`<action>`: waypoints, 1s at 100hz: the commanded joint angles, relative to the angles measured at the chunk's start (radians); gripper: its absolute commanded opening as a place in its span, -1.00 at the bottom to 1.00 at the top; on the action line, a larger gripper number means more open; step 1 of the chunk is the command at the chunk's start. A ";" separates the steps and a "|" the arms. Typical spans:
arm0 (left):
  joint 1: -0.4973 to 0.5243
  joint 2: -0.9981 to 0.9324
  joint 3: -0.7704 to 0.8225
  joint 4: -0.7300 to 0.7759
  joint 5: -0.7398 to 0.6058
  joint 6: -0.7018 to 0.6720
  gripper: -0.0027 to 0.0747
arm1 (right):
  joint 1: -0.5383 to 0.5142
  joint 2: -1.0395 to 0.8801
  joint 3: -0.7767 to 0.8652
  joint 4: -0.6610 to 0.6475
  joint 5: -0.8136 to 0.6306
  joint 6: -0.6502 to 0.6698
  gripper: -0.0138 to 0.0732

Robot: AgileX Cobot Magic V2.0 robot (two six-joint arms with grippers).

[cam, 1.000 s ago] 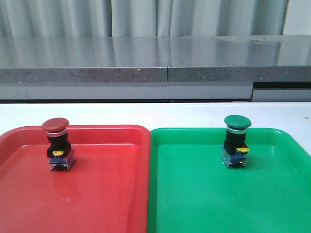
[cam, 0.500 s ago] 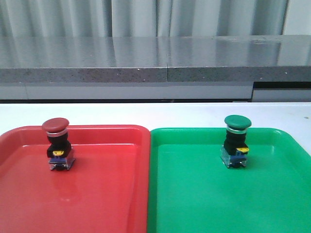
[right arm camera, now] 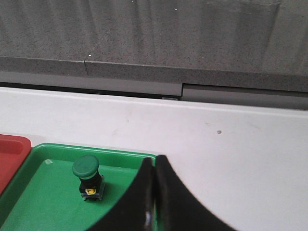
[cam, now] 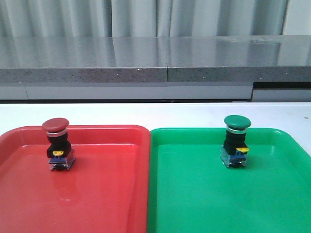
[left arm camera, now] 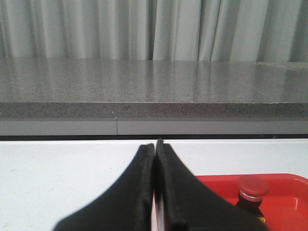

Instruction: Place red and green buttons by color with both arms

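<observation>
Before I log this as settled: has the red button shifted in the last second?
No. The red button stands at the same spot on the red tray, equally far from its back rim.

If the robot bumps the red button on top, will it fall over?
Probably, yes. The red button stands upright on the red tray, and its wide cap sits above a narrower body and small base, so a sideways bump could tip it. The tray looks glossy, so it might slide first. It looks stiff, not squishy.
</observation>
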 commanded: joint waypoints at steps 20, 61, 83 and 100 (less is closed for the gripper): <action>0.003 -0.030 0.042 0.000 -0.074 -0.007 -0.98 | -0.007 -0.131 0.107 -0.017 -0.143 -0.004 -0.84; 0.003 -0.030 0.042 0.000 -0.074 -0.007 -0.98 | -0.019 -0.443 0.323 -0.010 -0.249 -0.023 -0.84; 0.003 -0.030 0.042 0.000 -0.074 -0.007 -0.98 | -0.095 -0.436 0.398 0.083 -0.289 -0.113 -0.84; 0.003 -0.030 0.042 0.000 -0.074 -0.007 -0.98 | -0.105 -0.437 0.460 0.087 -0.360 -0.113 -0.84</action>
